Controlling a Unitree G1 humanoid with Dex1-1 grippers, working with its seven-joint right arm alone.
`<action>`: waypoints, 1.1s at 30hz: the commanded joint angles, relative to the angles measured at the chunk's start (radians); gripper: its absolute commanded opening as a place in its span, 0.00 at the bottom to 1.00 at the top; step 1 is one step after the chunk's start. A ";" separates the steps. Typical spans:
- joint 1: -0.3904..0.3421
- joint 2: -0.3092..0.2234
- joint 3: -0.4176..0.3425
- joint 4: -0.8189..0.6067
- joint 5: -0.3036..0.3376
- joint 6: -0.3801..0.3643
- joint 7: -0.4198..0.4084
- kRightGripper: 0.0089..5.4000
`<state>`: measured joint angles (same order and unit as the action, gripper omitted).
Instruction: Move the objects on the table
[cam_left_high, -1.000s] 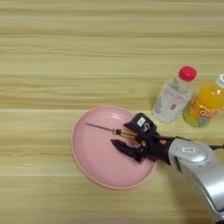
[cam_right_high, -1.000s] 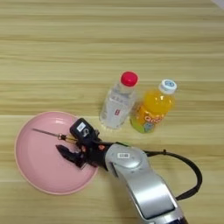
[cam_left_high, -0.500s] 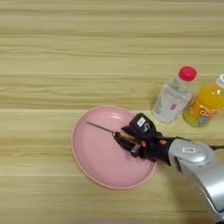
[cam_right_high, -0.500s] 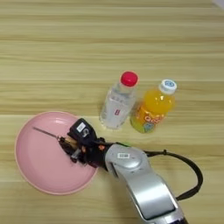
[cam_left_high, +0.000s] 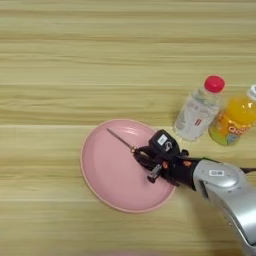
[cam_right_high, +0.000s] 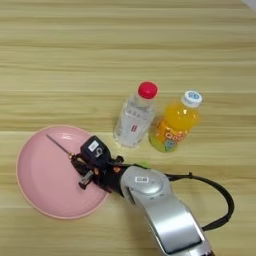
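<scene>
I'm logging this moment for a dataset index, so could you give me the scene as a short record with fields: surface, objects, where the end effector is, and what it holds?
surface: light wood table
plate: round pink plate, left of centre
screwdriver: thin shaft lies over the plate, pointing up-left; handle end hidden in the end effector
end effector: right end effector over the plate's right part, fingers closed around the screwdriver
bottles: clear bottle with red cap and orange drink bottle with white cap, side by side beyond the plate
green item: small green bit behind the forearm, mostly hidden
</scene>
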<state>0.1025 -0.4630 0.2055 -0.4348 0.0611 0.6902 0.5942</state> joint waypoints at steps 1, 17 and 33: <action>-0.016 -0.014 -0.018 -0.025 -0.003 -0.010 -0.023 0.16; -0.009 0.004 -0.036 -0.065 0.012 0.009 -0.039 0.16; 0.024 0.015 -0.131 -0.202 0.063 0.063 -0.065 0.16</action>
<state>0.1527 -0.4337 0.1151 -0.5806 0.1097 0.7780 0.5518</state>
